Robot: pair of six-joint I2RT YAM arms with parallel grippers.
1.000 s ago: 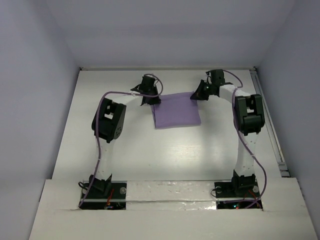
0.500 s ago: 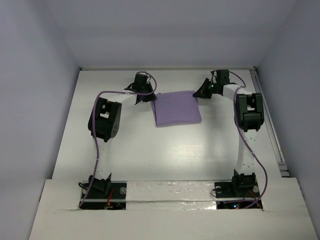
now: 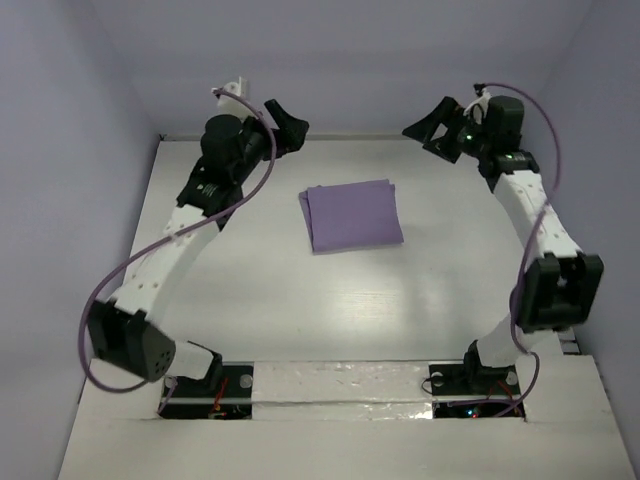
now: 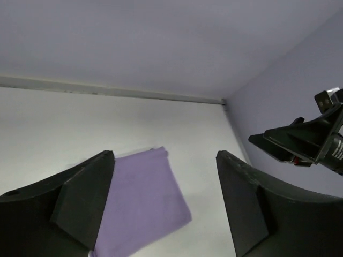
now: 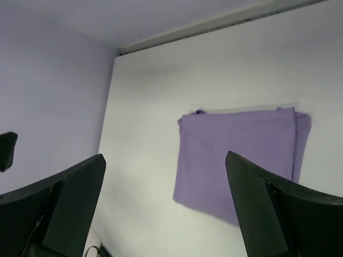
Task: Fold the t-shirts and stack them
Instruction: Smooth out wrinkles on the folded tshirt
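Left gripper (image 3: pixel 288 122): high at 10 o'clock of the cloth, jaws spread, empty. T-shirt (image 3: pixel 352 216): flat on the table (image 3: pixel 280 290), folded into a neat rectangle, nothing touching it. Right gripper (image 3: pixel 428 135): 2 o'clock, jaws spread, empty. Fold looks done; no second shirt visible to stack.

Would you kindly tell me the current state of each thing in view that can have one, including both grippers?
Light-purple soft cloth t-shirt: folded into a neat rectangle, lying flat on the white table, touched by nothing.
Left gripper: open, empty, off to the side of the shirt.
Right gripper: open, empty, also apart from the shirt.
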